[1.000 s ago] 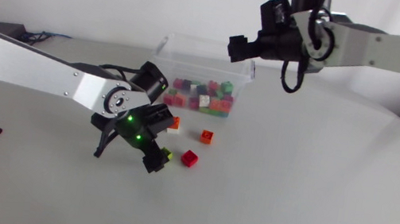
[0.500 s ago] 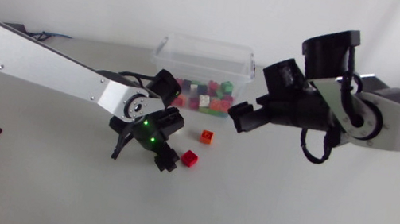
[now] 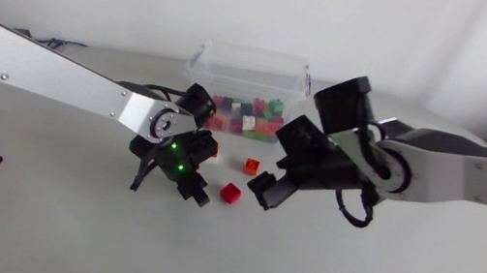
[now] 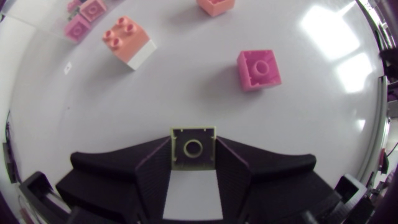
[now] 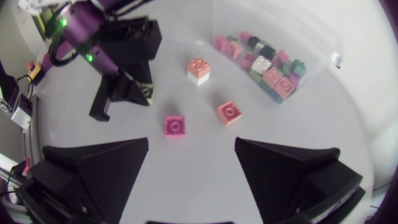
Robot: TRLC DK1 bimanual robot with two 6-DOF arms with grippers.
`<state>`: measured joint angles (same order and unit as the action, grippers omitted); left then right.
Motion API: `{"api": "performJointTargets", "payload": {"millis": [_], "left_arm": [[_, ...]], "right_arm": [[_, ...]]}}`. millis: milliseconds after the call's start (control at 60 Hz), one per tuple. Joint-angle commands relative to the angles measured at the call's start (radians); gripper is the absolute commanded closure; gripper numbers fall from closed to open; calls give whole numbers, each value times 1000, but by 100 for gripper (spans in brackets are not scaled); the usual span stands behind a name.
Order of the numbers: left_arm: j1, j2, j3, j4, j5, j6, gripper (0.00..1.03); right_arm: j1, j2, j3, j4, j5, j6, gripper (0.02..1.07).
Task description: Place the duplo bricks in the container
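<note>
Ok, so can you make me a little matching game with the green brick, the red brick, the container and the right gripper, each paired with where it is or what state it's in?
Things:
1. green brick
2. red brick
3. container
4. right gripper

Places or states:
A. open, holding nothing
B. lying loose on the table
C. clamped in the left gripper
D. holds many bricks

Pairs: 1-C, 2-B, 3-D, 4-A.
</note>
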<state>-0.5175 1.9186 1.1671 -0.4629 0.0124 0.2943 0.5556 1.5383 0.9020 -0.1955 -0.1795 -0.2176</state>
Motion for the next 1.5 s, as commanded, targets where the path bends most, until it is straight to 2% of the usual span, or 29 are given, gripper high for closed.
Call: {"api": "performJointTargets", "payload": {"millis": [0,150,333,450,583,700,817,967,1050,1200,1250,1400,1483], "left_arm": [[22,-90,3,-23,-8,-7,86],[56,-222,19,-59,15,3,86],[93,-313,55,-62,61,2,86],[117,-332,85,-56,84,-12,86],[139,-336,114,-5,90,-44,86],[152,-328,149,30,106,-66,86],[162,-314,192,61,110,-87,86],[172,-276,258,72,112,-106,86],[175,-256,282,84,112,-113,86],[178,-221,325,87,112,-119,86],[178,-214,333,87,112,-121,86],[178,-188,358,124,112,-139,86],[178,-167,373,148,112,-152,86]], "right_arm": [[36,71,23,-22,8,-16,7],[87,194,109,-62,68,-25,7],[99,310,202,-99,80,-32,7],[110,381,271,-136,100,-42,13],[112,437,337,-180,118,-49,13],[109,487,390,-214,120,-51,22],[99,520,448,-260,120,-54,23],[92,577,540,-348,117,-52,35],[92,605,592,-406,117,-52,36],[92,654,664,-490,115,-51,45],[95,657,664,-492,117,-51,51],[96,632,632,-481,118,-43,84],[89,580,601,-478,117,-43,85]]}}
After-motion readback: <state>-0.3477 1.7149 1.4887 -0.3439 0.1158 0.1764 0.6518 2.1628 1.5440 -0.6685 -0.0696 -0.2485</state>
